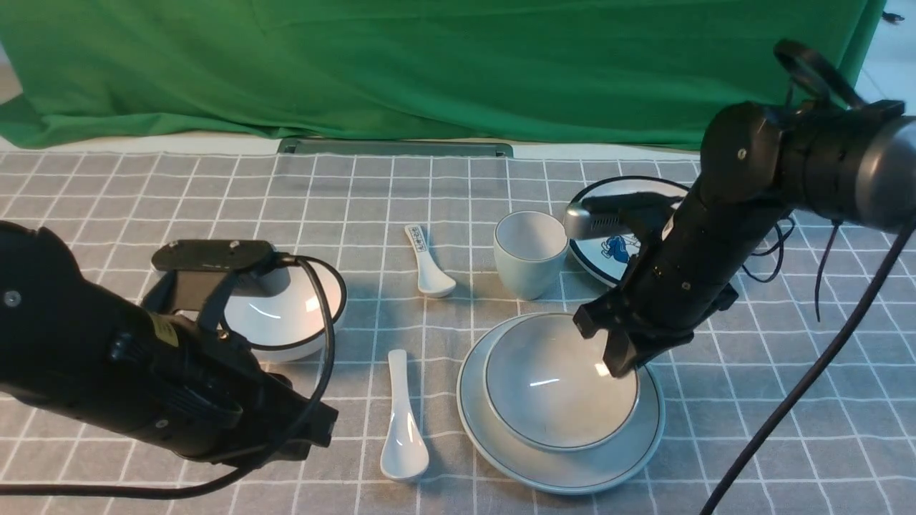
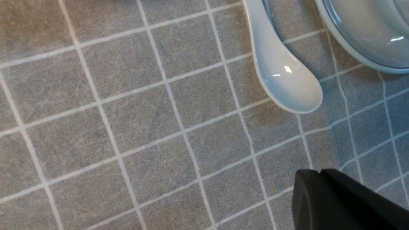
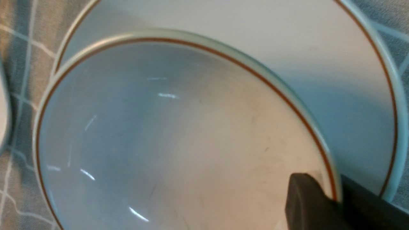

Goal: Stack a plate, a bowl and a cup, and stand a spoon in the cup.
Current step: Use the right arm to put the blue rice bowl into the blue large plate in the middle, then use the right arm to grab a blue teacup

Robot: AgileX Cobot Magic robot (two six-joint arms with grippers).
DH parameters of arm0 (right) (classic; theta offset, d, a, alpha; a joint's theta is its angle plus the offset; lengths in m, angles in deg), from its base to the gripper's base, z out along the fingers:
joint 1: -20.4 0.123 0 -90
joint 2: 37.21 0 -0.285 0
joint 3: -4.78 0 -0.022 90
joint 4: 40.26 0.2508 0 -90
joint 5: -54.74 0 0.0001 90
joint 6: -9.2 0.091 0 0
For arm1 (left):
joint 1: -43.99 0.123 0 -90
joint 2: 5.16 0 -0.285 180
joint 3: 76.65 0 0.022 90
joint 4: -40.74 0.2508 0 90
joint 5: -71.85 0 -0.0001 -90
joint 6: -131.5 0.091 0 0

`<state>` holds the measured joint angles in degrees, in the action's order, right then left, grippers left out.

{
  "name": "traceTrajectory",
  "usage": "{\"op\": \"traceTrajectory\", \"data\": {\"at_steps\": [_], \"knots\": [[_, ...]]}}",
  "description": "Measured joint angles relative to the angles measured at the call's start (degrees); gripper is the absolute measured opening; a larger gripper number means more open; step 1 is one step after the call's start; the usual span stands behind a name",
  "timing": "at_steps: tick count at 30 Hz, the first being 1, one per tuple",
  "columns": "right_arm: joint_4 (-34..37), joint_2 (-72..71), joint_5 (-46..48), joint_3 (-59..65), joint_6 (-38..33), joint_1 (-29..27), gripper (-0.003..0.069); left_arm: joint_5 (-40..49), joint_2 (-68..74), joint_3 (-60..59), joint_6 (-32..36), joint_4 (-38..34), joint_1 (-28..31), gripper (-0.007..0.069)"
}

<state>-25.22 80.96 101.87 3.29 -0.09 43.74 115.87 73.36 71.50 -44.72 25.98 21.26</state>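
The shallow white bowl (image 1: pixel 554 390) sits on the large plain white plate (image 1: pixel 515 458), front centre-right. My right gripper (image 1: pixel 621 365) is shut on the bowl's far right rim; in the right wrist view one finger is inside the rim (image 3: pixel 332 179) and one outside, over the plate (image 3: pixel 351 95). The pale handleless cup (image 1: pixel 530 252) stands upright just behind the plate. The plain white spoon (image 1: pixel 402 422) lies left of the plate; it also shows in the left wrist view (image 2: pixel 281 73). My left gripper (image 2: pixel 319 174) is shut and empty above bare cloth near the spoon.
A deep black-rimmed bowl (image 1: pixel 290 315) sits at the left, partly behind my left arm. A small printed spoon (image 1: pixel 428 263) lies at the centre. A cartoon plate (image 1: pixel 615 247) lies behind my right arm. A green backdrop hangs beyond the checked cloth.
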Motion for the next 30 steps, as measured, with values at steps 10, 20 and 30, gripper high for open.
{"op": "traceTrajectory", "data": {"at_steps": [10, 20, 30], "knots": [[-0.4, 0.0, 1.9, -4.0, 1.2, 0.0, 0.0514, -0.1, 0.0, 0.0, 0.0, 0.0, 0.0, 0.0000], [-0.4, 7.3, 2.7, -29.5, 3.3, -1.6, 0.0519, 1.2, 0.0, 0.0, 0.1, 0.0, 0.0, 0.0000], [-0.7, 23.6, 9.1, -44.7, 5.8, -1.9, 0.0504, 1.2, 0.0, 0.0, 0.0, 0.0, 0.0, 0.0000]]}}
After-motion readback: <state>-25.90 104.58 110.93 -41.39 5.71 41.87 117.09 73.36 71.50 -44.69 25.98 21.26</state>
